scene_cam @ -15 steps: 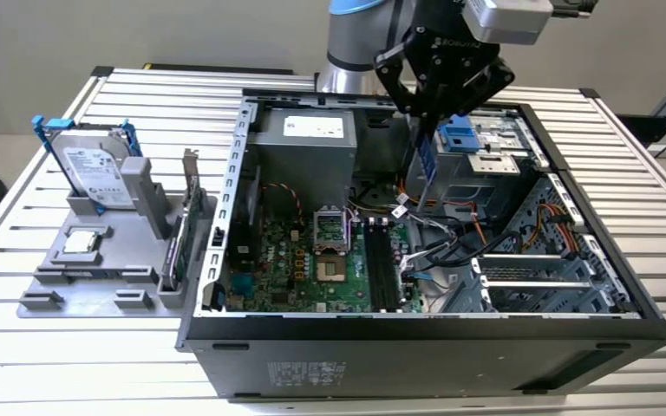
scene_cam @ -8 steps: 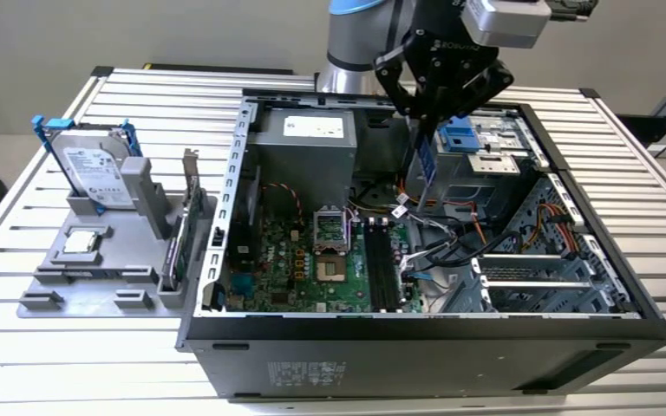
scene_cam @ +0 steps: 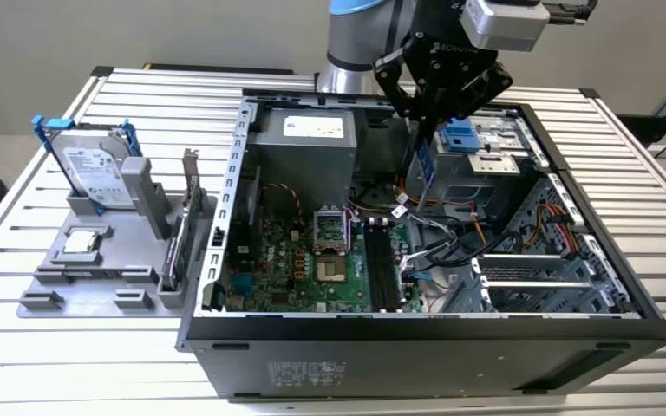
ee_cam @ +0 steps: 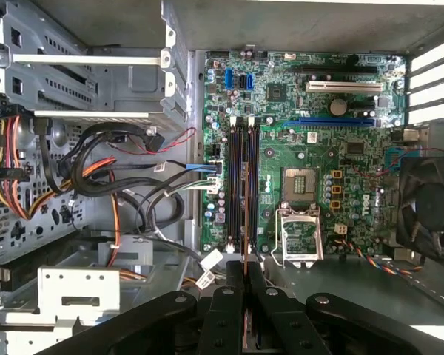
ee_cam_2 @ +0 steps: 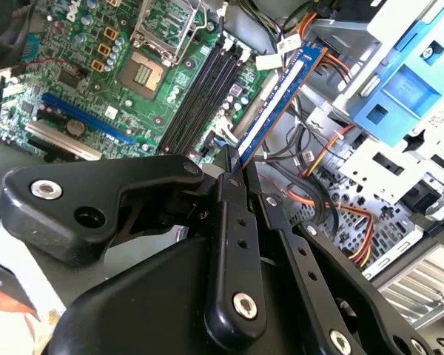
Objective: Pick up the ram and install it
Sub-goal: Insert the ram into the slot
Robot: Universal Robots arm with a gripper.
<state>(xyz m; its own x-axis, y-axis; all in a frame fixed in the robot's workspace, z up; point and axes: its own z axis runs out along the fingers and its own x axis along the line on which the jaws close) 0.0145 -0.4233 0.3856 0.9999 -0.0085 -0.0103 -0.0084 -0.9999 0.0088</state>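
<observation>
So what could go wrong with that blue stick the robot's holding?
The gripper pinches the ram by just one end, so it might tilt or slip. It hangs near loose cables and could snag them. The memory slots are narrow, so it may miss them.

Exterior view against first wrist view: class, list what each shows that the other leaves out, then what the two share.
Exterior view: a hard drive with blue rails standing in a grey holder on the slatted table, beside the open computer case seen from outside; the broad blue face of the ram clamped in the gripper.
First wrist view: the case fan, and the white slot and blue slot on the motherboard.
Shared: the memory slots, the CPU socket, orange and black cables, and the gripper.
</observation>
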